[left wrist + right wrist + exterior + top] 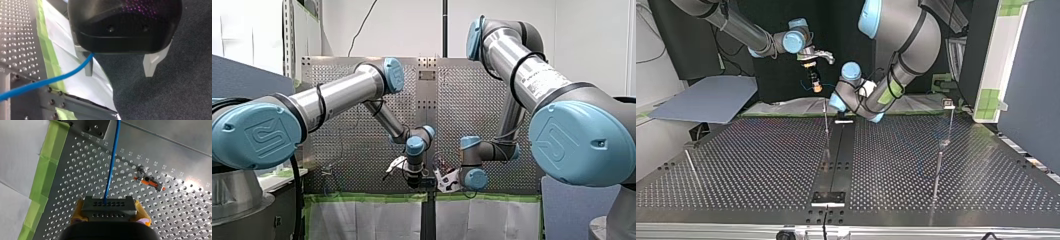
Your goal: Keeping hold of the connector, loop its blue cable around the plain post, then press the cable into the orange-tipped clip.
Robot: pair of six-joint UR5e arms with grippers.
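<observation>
Perforated metal table with a green-taped edge spreads below. My left claw hangs spread, gripping nothing, beyond that edge over dark floor, with the blue cable passing right by one finger. My right claw pinches the connector; the cable runs ahead of it, and the orange-tipped clip sits ahead and aside. Pulling taut could, I judge, snag that left finger or twist the connector loose. Open table lies ahead; the taped edge leaves little margin.
</observation>
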